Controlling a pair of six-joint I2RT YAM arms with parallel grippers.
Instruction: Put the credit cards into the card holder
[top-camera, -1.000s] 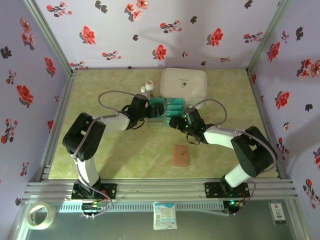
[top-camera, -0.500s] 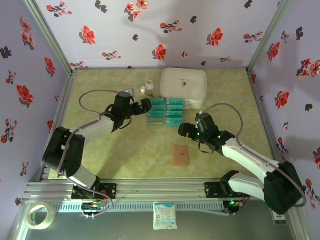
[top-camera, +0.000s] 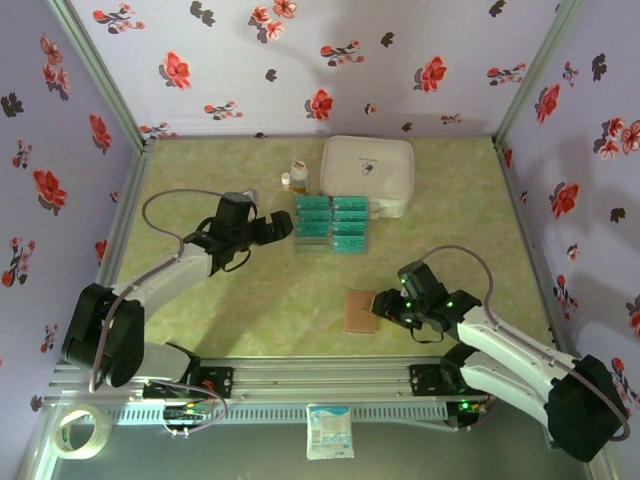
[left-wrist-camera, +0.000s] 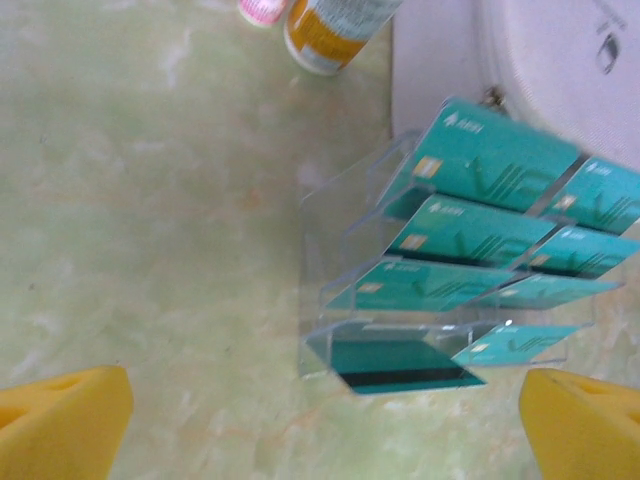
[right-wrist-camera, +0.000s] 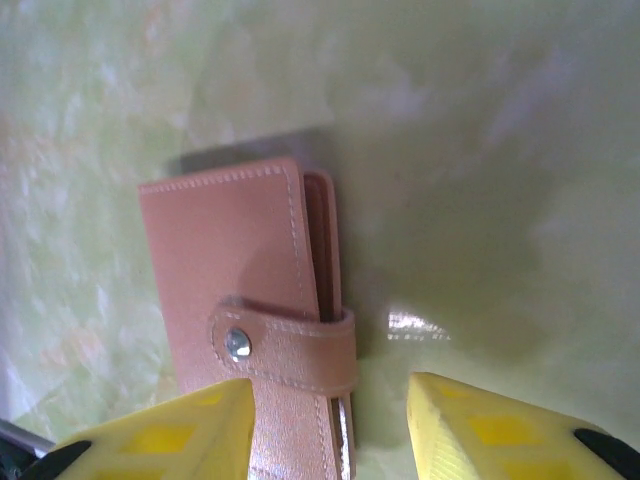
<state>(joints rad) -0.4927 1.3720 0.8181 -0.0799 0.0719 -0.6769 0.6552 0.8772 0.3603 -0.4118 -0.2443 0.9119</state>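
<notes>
Card holder (top-camera: 360, 311) lies snapped shut at lower centre, so I have the right jaws part-spread astride its edge; left jaws hover wide-spread before the racked credit cards (left-wrist-camera: 470, 235).

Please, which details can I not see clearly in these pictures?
- Wallet, right wrist view: one end is cut off by the bottom edge and covered by the right claw; it is closed, so the inside is hidden.
- Cards, left wrist view: print blurred; the right column is cut off by the frame edge.
- Bottle, left wrist view: cut off by the top edge.
- Cards, top view: too small to read.
</notes>
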